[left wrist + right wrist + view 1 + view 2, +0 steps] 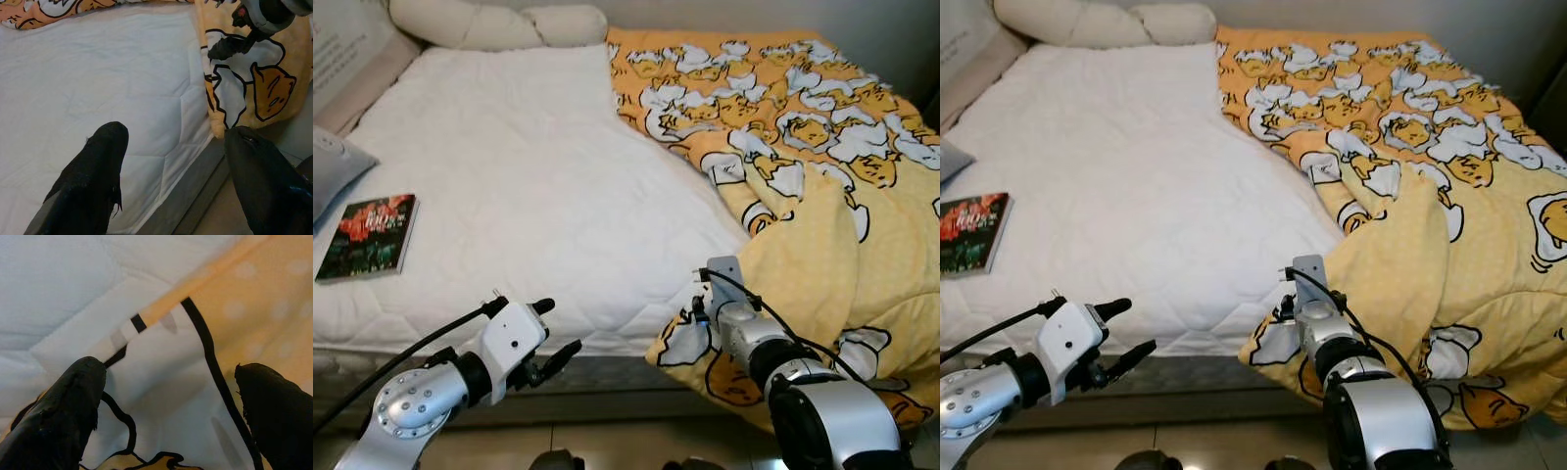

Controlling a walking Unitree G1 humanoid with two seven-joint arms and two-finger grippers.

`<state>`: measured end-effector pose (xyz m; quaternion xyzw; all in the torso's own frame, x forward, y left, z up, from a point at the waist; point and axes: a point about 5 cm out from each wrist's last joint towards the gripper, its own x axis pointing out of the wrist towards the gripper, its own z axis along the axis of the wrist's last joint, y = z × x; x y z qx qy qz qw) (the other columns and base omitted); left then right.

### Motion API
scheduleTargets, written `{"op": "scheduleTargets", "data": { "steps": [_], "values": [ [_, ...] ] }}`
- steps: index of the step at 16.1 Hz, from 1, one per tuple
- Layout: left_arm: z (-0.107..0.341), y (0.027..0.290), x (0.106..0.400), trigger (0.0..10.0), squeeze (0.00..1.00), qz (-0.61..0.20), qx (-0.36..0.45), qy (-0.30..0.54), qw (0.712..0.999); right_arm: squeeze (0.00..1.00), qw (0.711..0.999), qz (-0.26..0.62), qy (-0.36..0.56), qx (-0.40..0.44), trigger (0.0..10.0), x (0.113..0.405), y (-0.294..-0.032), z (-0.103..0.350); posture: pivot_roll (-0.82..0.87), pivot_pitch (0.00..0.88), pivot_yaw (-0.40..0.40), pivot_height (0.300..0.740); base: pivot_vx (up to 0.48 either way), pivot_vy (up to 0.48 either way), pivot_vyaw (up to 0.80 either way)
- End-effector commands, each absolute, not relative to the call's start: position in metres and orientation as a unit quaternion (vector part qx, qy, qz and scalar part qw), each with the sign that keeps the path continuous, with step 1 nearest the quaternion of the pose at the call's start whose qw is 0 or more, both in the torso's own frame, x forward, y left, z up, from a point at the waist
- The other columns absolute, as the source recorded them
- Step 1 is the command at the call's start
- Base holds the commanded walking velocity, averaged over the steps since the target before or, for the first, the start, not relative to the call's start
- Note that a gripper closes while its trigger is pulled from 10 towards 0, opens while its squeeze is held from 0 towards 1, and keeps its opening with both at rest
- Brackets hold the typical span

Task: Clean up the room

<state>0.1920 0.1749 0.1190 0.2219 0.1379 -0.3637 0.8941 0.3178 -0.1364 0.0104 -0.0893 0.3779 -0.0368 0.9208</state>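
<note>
A yellow duck-print blanket [822, 147] lies crumpled over the right half of the bed, one corner [161, 396] hanging over the front edge. My right gripper [168, 377] is open right at that corner, a finger on either side of the fabric. My left gripper [558, 326] hovers open at the bed's front edge, left of the blanket corner, with nothing between its fingers [105, 152]. On the white mattress [529, 176], a book [370, 235] with a dark red cover rests flat near the left side.
Cream pillows [499, 24] lie along the head of the bed, and a grey cushion [333, 166] sits at the far left. The grey bed base [607, 377] runs below the mattress, with tiled floor [636, 441] in front of it.
</note>
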Motion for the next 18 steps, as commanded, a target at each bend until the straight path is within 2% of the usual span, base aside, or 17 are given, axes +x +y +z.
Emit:
{"op": "scheduleTargets", "data": {
  "steps": [1, 2, 4, 5, 6, 9, 10, 11, 12, 13, 14, 18],
  "values": [
    [0.123, 0.176, 0.19, 10.0, 0.0, -0.368, 0.225, 0.137, 0.892, 0.0, 0.923, -0.043, 0.375, -0.075, 5.6, 0.32, -0.14, 0.012, 0.2, 0.089, -0.003, 0.74, 0.0, 0.0, 0.0],
    [0.128, 0.178, 0.187, 10.0, 0.0, -0.371, 0.233, 0.141, 0.888, 0.0, 0.927, -0.037, 0.368, -0.06, 6.8, 0.323, -0.146, 0.015, 0.22, 0.114, -0.011, 0.74, 0.0, 0.0, 0.0],
    [0.133, 0.179, 0.184, 10.0, 0.0, -0.369, 0.237, 0.141, 0.888, 0.0, 0.931, -0.034, 0.36, -0.042, 8.4, 0.325, -0.151, 0.018, 0.25, 0.142, -0.017, 0.74, 0.0, 0.0, 0.0],
    [0.133, 0.179, 0.184, 10.0, 0.0, -0.369, 0.237, 0.141, 0.888, 0.0, 0.931, -0.034, 0.36, -0.042, 8.4, 0.325, -0.151, 0.018, 0.25, 0.142, -0.017, 0.74, 0.0, 0.0, 0.0],
    [0.139, 0.18, 0.178, 10.0, 0.0, -0.367, 0.24, 0.145, 0.887, 0.0, 0.931, -0.036, 0.359, -0.047, 9.4, 0.325, -0.156, 0.018, 0.27, 0.153, -0.019, 0.74, 0.0, 0.0, 0.0],
    [0.144, 0.184, 0.17, 10.0, 0.0, -0.37, 0.247, 0.155, 0.882, 0.0, 0.933, -0.028, 0.355, -0.046, 4.9, 0.325, -0.16, 0.019, 0.28, 0.168, -0.018, 0.74, 0.0, 0.0, 0.0],
    [0.14, 0.184, 0.172, 10.0, 0.0, -0.371, 0.247, 0.161, 0.881, 0.0, 0.932, -0.006, 0.356, -0.065, 3.8, 0.324, -0.159, 0.017, 0.29, 0.181, -0.016, 0.74, 0.0, 0.0, 0.0],
    [0.138, 0.183, 0.174, 10.0, 0.0, -0.372, 0.247, 0.163, 0.88, 0.0, 0.931, -0.002, 0.358, -0.075, 3.4, 0.323, -0.159, 0.016, 0.29, 0.182, -0.017, 0.74, 0.0, 0.0, 0.0],
    [0.135, 0.181, 0.176, 10.0, 0.0, -0.372, 0.245, 0.167, 0.88, 0.0, 0.929, -0.004, 0.362, -0.076, 2.5, 0.321, -0.16, 0.014, 0.3, 0.181, -0.021, 0.74, 0.0, 0.0, 0.0],
    [0.134, 0.179, 0.177, 10.0, 0.0, -0.372, 0.244, 0.168, 0.879, 0.0, 0.929, -0.007, 0.363, -0.075, 0.7, 0.321, -0.161, 0.013, 0.3, 0.18, -0.021, 0.74, 0.0, 0.0, 0.0],
    [0.131, 0.178, 0.178, 10.0, 0.0, -0.372, 0.244, 0.17, 0.88, 0.0, 0.928, -0.008, 0.364, -0.074, 0.0, 0.32, -0.162, 0.013, 0.3, 0.181, -0.026, 0.74, 0.0, 0.0, 0.0],
    [0.125, 0.173, 0.174, 10.0, 0.0, -0.371, 0.238, 0.174, 0.881, 0.0, 0.929, -0.005, 0.364, -0.068, 0.0, 0.32, -0.164, 0.013, 0.28, 0.167, -0.033, 0.74, 0.0, 0.0, 0.0]
  ]
}}
